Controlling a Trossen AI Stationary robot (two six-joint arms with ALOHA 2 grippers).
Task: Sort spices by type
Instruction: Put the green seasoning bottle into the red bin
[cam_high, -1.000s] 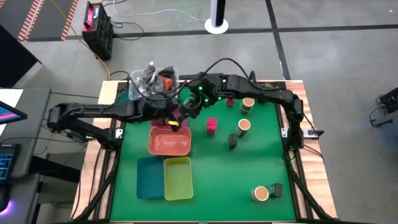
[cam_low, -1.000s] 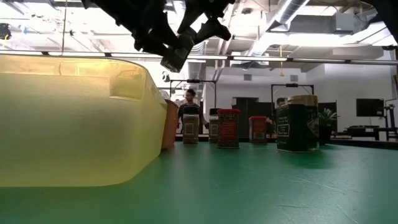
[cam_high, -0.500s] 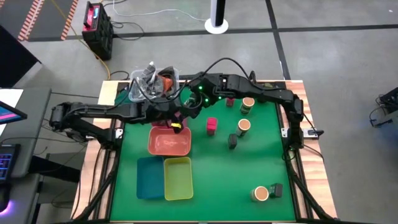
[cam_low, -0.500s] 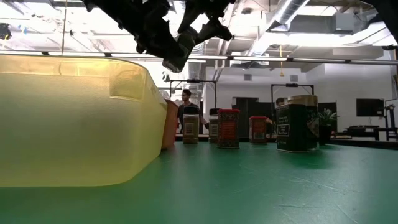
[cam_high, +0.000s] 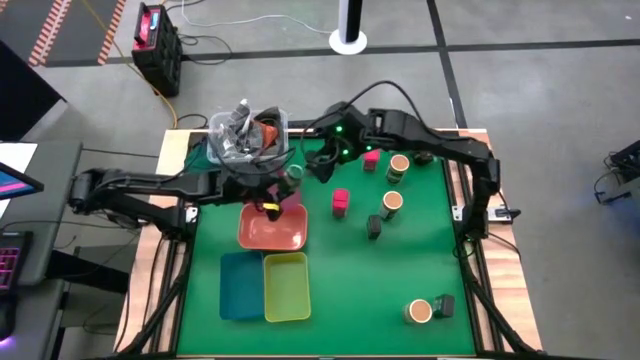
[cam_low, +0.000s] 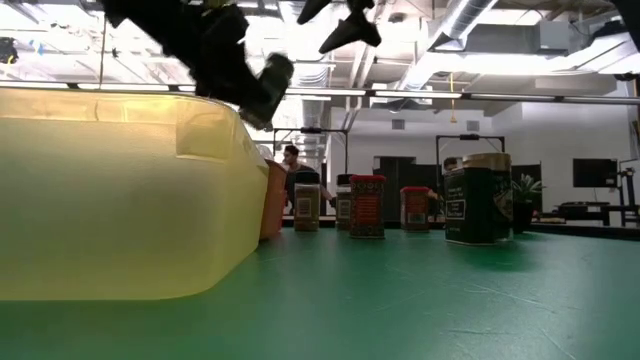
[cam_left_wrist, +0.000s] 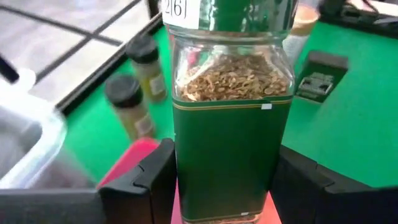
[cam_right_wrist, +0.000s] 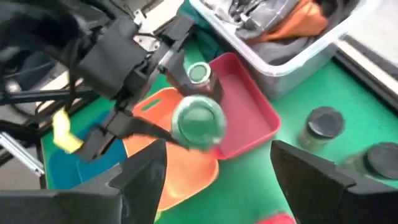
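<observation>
My left gripper (cam_left_wrist: 227, 186) is shut on a clear glass spice jar (cam_left_wrist: 233, 124) with a green label and seeds inside. In the right wrist view its green lid (cam_right_wrist: 198, 121) hangs over the pink tray (cam_right_wrist: 252, 109) and the salmon tray (cam_right_wrist: 180, 171). A second green-lidded jar (cam_right_wrist: 199, 73) stands in the pink tray. My right gripper (cam_high: 326, 163) is open just right of the held jar (cam_high: 293, 172) and holds nothing. Magenta boxes (cam_high: 340, 202), tan-topped jars (cam_high: 391, 203) and small black ones (cam_high: 374, 227) stand on the green mat. My left gripper pinches the jar's lower body (cam_left_wrist: 186, 186) between its two fingers (cam_left_wrist: 146, 183), one on each opposite side. The fingers come in from the table's left. The jar is lifted clear above the trays and shows tilted in the low view (cam_low: 262, 85).
A clear bin of clutter (cam_high: 245, 135) sits at the far left corner. Teal (cam_high: 240, 285) and yellow-green (cam_high: 286, 285) trays lie near the salmon one. Two dark-lidded jars (cam_left_wrist: 127, 106) stand by the mat's far edge. One tan jar (cam_high: 419, 312) and a black box (cam_high: 445, 304) stand near right.
My right gripper has drawn away from the jar, moving up and toward the table's right and far edge. My left gripper keeps the jar and has carried it a little toward the left and near side, over the trays.
</observation>
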